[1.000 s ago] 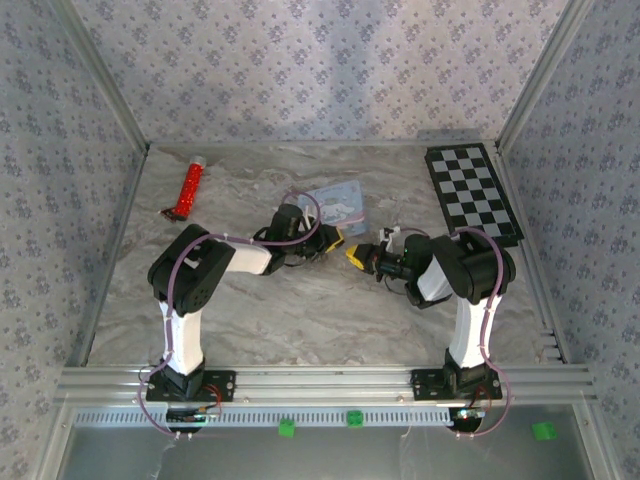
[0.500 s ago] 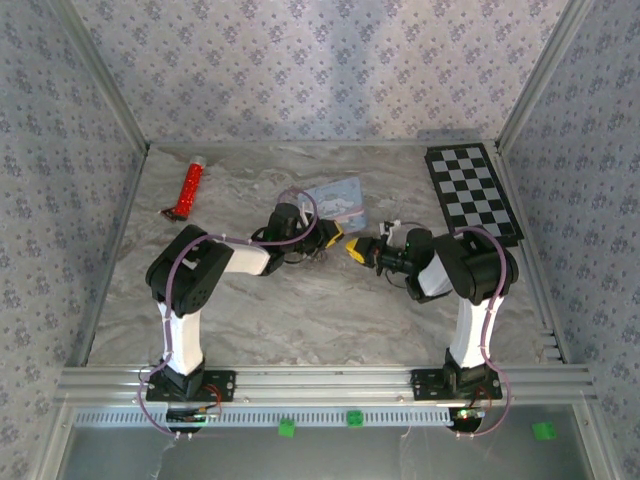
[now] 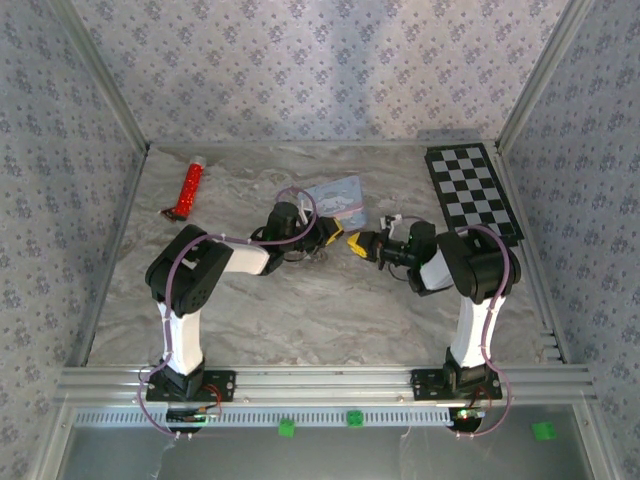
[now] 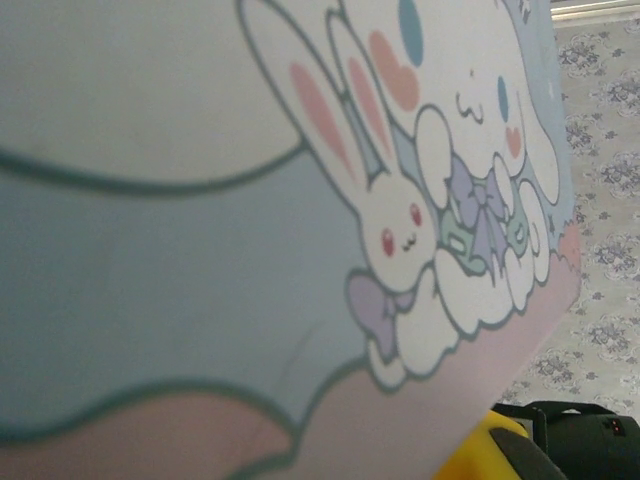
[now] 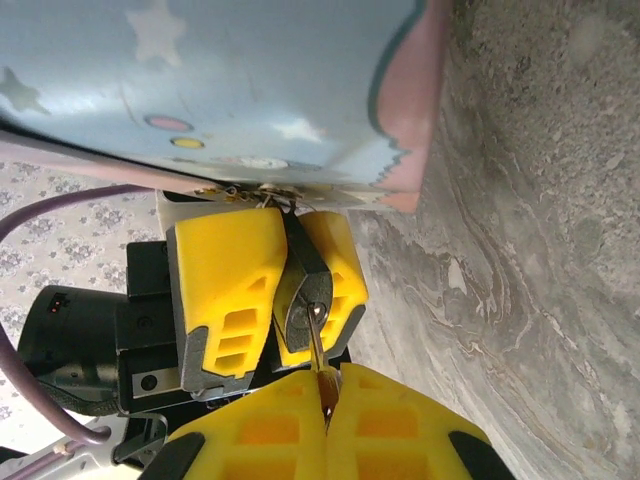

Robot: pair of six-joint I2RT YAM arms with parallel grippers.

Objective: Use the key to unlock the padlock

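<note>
One small dark metal padlock (image 5: 303,285) sits squeezed between the two yellow left fingers (image 5: 240,280), near the middle of the grey marble tabletop (image 3: 300,310). One thin silvery key (image 5: 317,345) touches its keyhole, pinched tight by the two yellow right fingers (image 5: 300,435). One pastel bunny-print tin (image 3: 335,197) lies close by at 12 o'clock. One red tube (image 3: 190,187) is at 10 o'clock and one checkered board (image 3: 472,192) at 2 o'clock.

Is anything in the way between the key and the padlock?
Nothing visible. The key, pinched in the right fingers, has its tip at the padlock, which the left fingers clamp.
</note>
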